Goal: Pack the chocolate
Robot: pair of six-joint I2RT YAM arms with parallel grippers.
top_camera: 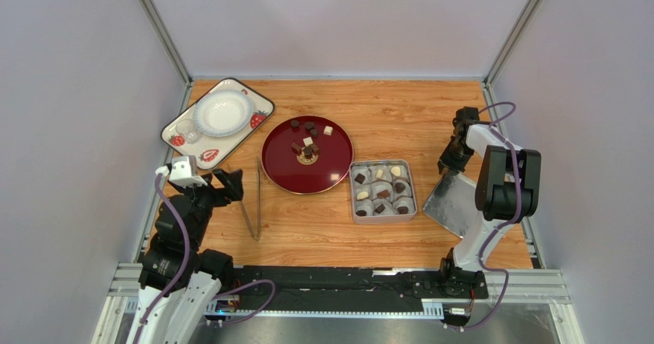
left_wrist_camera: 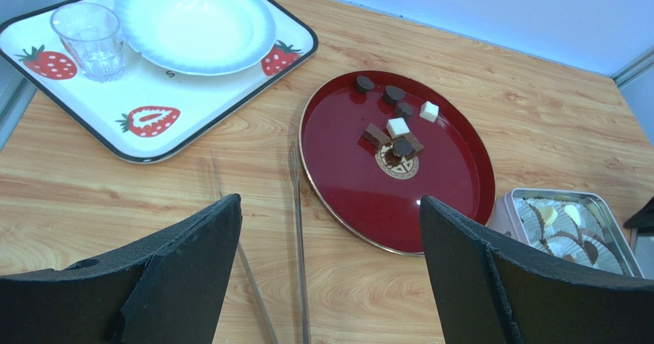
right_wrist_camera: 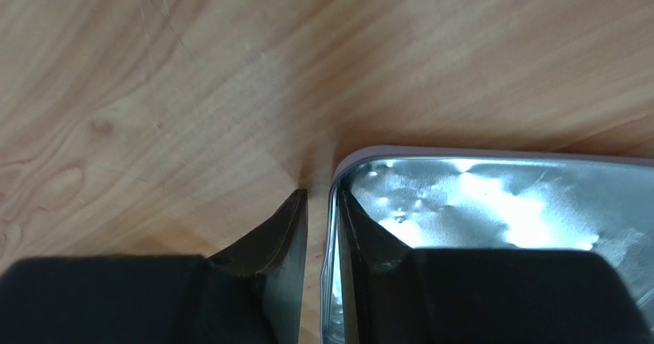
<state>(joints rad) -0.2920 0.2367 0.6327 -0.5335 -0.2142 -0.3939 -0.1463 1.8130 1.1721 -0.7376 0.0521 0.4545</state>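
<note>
Chocolate partly on red plate, partly in tin's paper cups; right gripper straddles lid rim, presumably to cover tin; left gripper hangs wide, empty.

Left hand spread wide, right hand nearly closed

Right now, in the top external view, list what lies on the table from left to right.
White strawberry-print tray carrying a white bowl → thin metal tongs → round dark red plate with loose chocolate pieces → square grey tin of paper cups → shiny metal lid, its rim between the right gripper's still-unclosed fingers.
</note>
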